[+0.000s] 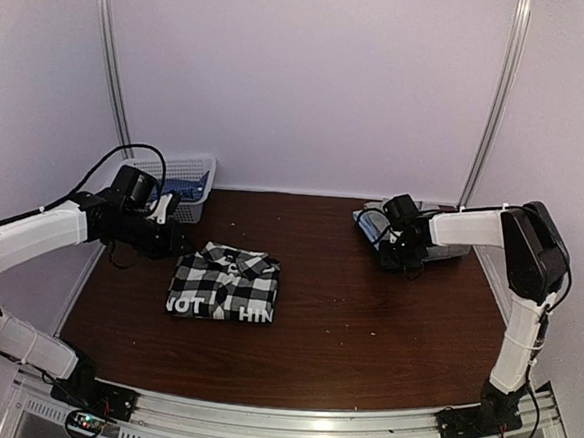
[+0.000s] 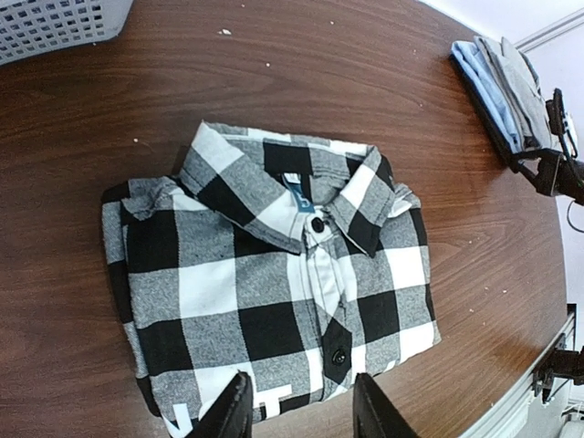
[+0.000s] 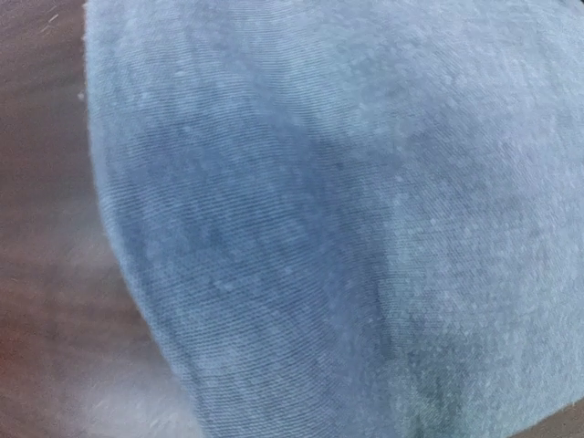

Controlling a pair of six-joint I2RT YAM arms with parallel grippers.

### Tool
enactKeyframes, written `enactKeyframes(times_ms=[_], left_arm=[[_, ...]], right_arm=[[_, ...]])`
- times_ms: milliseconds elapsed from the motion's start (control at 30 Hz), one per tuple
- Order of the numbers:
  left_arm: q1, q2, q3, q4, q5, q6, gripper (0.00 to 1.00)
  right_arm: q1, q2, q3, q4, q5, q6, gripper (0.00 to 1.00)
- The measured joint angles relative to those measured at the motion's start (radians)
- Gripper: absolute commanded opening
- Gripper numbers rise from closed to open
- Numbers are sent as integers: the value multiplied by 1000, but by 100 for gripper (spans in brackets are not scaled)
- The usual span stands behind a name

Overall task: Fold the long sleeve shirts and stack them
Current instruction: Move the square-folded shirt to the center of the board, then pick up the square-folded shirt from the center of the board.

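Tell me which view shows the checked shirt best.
Left wrist: the folded checked shirt sits large and centred, collar and buttons clear. Top external shows it small, lettering along its near edge. Right wrist shows only blue cloth.

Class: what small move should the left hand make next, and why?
Probably lower the left hand onto the checked shirt at its nearest edge and close: its open fingers hover there, and the shirt lies folded, apart from the blue-grey stack.

Right gripper (image 1: 389, 234) fingertips hidden — light blue shirt (image 3: 347, 219) blurred close-up.
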Motion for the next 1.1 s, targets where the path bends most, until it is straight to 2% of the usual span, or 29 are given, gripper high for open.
enactKeyframes(times_ms=[133, 267, 467, 567, 800, 1000, 1100], left_arm=[[-13, 2, -38, 46, 18, -11, 38], [-17, 5, -64, 75, 31, -14, 38], [-17, 5, -86, 97, 39, -14, 38], [-17, 5, -95, 101, 36, -15, 38], [-9, 13, -103, 101, -34, -39, 39], [63, 40, -136, 112, -84, -61, 47], [97, 68, -153, 119, -85, -67, 51]], right_arm=[[140, -70, -94, 27, -68, 106, 0], [281, -79, -119, 75, -124, 233, 0], [396, -66, -116, 133, -174, 357, 1], [399, -61, -116, 138, -177, 385, 17], [444, -61, -66, 129, -193, 395, 46], [507, -57, 66, 179, -241, 375, 59], [524, -32, 92, 213, -267, 374, 62]])
